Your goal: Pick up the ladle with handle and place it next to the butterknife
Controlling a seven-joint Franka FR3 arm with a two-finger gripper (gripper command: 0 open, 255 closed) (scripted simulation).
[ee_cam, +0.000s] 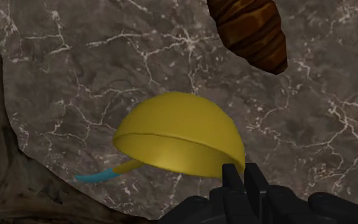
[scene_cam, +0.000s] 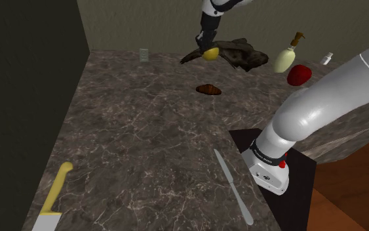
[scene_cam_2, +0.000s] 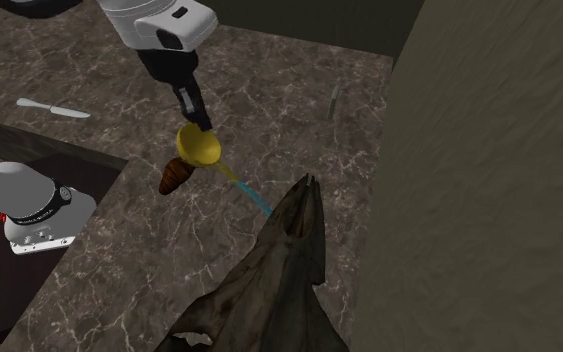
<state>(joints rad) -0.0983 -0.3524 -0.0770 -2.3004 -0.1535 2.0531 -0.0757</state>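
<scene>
Grip: gripper (ee_cam: 243,175) is pinching, almost closed, the yellow ladle (ee_cam: 177,130) by its bowl rim.
Risk: thin-edge hold, seemingly off-centre, is inviting slipping or twisting before reaching the butterknife (scene_cam: 232,184).

light: dim in all views | brightest: white arm (scene_cam: 333,98) | counter (scene_cam: 143,144): even, matt | wall (scene_cam: 25,98) at shoulder view's left: deep shade | ladle bowl (ee_cam: 177,137): lit on top, darker beneath rim
</scene>
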